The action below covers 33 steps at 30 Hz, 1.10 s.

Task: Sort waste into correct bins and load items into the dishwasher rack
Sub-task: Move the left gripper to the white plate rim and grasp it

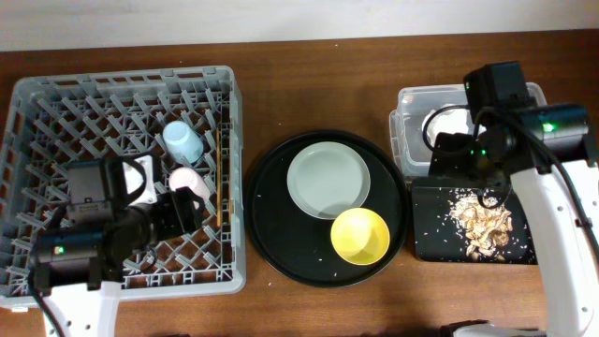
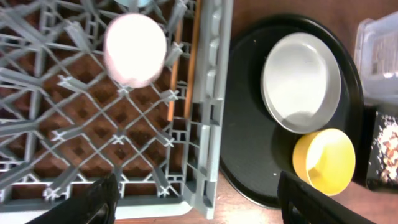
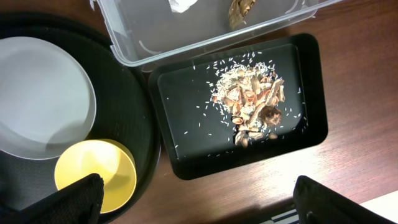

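Note:
The grey dishwasher rack (image 1: 56, 112) holds the blue cup (image 1: 182, 140), the pink cup (image 1: 190, 180) and the chopsticks (image 1: 218, 178). My left gripper (image 2: 202, 205) is open and empty above the rack's right side, near the pink cup (image 2: 135, 50). The pale plate (image 1: 328, 180) and yellow bowl (image 1: 360, 234) sit on the round black tray (image 1: 271, 225). My right gripper (image 3: 205, 205) is open and empty over the black rectangular tray (image 3: 186, 124), which holds food scraps (image 3: 255, 106). The clear tub (image 3: 186, 37) holds the tissue (image 3: 183, 5) and wrapper (image 3: 241, 9).
The round black tray lies between the rack and the two bins. Rice grains are scattered on the rectangular tray and a few on the round one. The right arm (image 1: 552, 197) hangs over the bins. Bare wood runs along the front edge.

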Tool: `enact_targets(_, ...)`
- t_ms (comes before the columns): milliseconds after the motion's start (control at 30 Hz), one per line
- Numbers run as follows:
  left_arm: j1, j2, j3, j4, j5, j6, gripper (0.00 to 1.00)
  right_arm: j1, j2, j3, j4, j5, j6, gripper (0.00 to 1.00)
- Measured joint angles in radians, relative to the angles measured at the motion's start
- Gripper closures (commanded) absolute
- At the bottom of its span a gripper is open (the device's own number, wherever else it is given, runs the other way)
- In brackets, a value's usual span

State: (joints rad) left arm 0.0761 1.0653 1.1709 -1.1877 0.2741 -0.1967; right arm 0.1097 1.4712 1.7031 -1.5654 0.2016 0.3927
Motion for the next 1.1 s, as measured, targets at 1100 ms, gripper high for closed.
enact_targets(1100, -0.911, 1.001, 0.460, 0.639, -0.203, 0.002, 0.37, -0.140, 0.003, 0.156, -0.043, 0.000, 0.000, 0.01)
